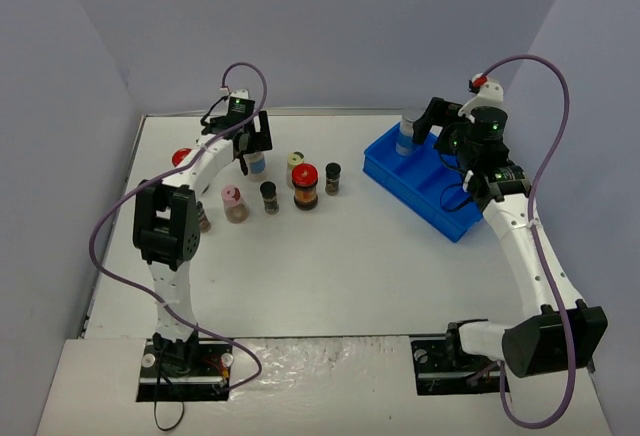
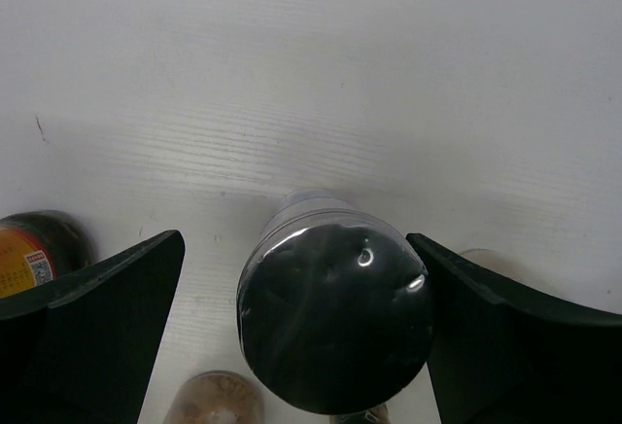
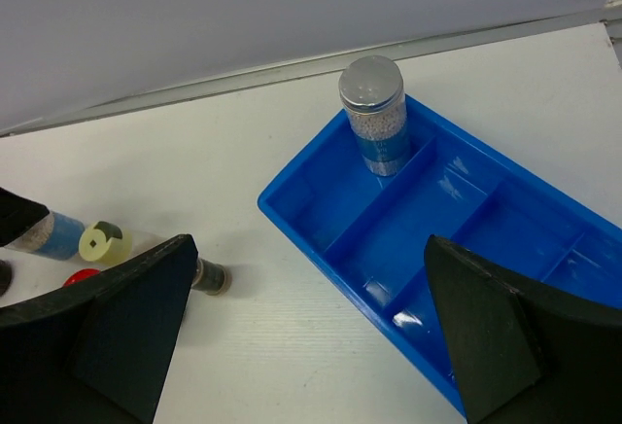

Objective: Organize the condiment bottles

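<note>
The left gripper (image 2: 293, 236) is hanging released, jaws wide, straddling an upright grey-capped jar (image 2: 335, 317) on the worktop (image 2: 389, 74) without clamping it. The right gripper (image 3: 311, 240) is hovering released over the blue tray (image 3: 428, 200); a second grey-capped jar (image 3: 372, 113) is standing upright in the tray's far end compartment.

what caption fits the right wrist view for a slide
open right claw over the blue tray, one grey-capped jar standing in its end compartment
</note>
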Controlling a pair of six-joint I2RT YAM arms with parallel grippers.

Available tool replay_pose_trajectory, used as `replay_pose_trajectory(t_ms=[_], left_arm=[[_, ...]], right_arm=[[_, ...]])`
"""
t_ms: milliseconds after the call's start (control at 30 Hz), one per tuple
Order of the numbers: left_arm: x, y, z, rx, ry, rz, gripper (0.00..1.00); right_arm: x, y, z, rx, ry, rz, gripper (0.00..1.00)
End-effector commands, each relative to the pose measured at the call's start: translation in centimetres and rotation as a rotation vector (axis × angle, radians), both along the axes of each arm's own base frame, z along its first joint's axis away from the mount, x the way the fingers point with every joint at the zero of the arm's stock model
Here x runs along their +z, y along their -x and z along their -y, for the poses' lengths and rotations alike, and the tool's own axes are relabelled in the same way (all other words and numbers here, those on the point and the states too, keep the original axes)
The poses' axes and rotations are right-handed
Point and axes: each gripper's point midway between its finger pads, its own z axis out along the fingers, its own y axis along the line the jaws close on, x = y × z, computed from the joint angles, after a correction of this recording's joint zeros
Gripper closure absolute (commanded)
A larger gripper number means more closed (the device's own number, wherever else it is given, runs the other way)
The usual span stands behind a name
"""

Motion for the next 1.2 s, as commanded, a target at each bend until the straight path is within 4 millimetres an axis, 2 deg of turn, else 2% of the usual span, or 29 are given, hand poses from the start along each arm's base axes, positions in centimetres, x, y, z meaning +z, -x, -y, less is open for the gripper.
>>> replay_pose_trajectory(t_ms=[0,167,267,333,467,533,633,700,867,1067,1167], left_arm=[[4.5,-1.3,1.0,0.009,0.038,0.105,0.11],[4.0,-1.2,1.3,0.007,0.044,0.091,0.29],[4.4,-1.0,1.0,0.003,0.028,0.091,0.50],[5.4,-0.9,0.8,-0.001,0.021,0.110,0.66],[9.4,-0.1,0.5,-0.042,-0.006,0.169,0.85],[12.1,0.7,0.5,-0.063,-0.003,0.200,0.88],[16.4,2.5,0.9,-0.125,0.020,0.255,0.89],[19.6,4.5,1.4,-0.172,0.044,0.299,0.89],[23.7,10.5,3.9,-0.294,0.075,0.339,0.89],[22.0,17.8,10.8,-0.445,0.113,0.278,0.88],[20.9,19.5,13.8,-0.487,0.127,0.271,0.88]], right_arm=[[4.6,1.6,0.3,0.002,0.014,0.136,0.00],[4.1,2.8,0.5,-0.004,0.021,0.109,0.00],[4.3,3.5,0.7,-0.012,0.023,0.114,0.00],[4.4,3.8,0.7,-0.014,0.027,0.111,0.00],[4.8,4.5,0.7,-0.004,0.028,0.118,0.00],[5.2,4.8,0.4,0.012,0.022,0.126,0.00],[5.3,5.4,0.0,0.039,0.020,0.133,0.00],[5.0,5.7,-0.3,0.059,0.026,0.128,0.00],[3.9,7.2,-0.8,0.108,0.039,0.098,0.00],[3.5,9.2,-1.1,0.146,0.045,0.091,0.00],[3.3,9.9,-1.0,0.147,0.056,0.098,0.00]])
